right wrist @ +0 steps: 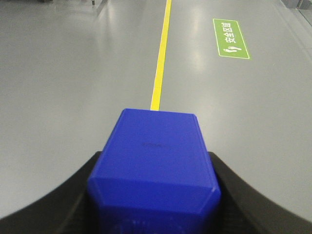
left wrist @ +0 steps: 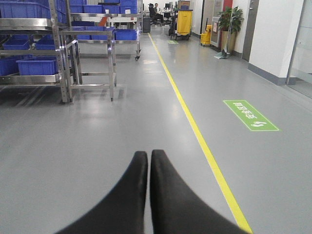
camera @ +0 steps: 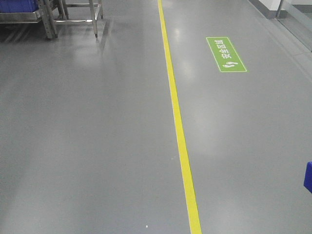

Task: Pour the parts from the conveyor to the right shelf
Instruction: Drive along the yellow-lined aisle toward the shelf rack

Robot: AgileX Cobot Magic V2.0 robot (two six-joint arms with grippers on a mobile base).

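Yellow is your reference: a yellow line (camera: 178, 122) runs along the smooth grey floor (camera: 87, 146) in all three views, so place everything from it.

Only the left wrist view shows you the room. Left of the line stands a steel rack (left wrist: 63, 53) carrying blue tubs (left wrist: 36, 66) on its levels. The tubs are seen side-on, so you cannot tell what lies in them. Far along the line is a yellow cart (left wrist: 184, 22), and a potted plant (left wrist: 230, 19) stands right of the line by the wall. The front view catches just the rack's legs and one tub corner at its top left, well left of the line. It also shows a blue sliver (camera: 308, 178) at its right border, too little of it to identify. A green floor sign (left wrist: 251, 115) lies right of the line in every view.

Only the right wrist view shows you the part. The right gripper (right wrist: 155, 156) is pinching the blue block (right wrist: 153, 168), and its black fingers (right wrist: 63, 200) touch the block's two sides. The block sits over the near end of the line and hides it.

Your left gripper (left wrist: 148, 158) has its two black tips pressed together with nothing between them. It is above bare floor just left of the line.
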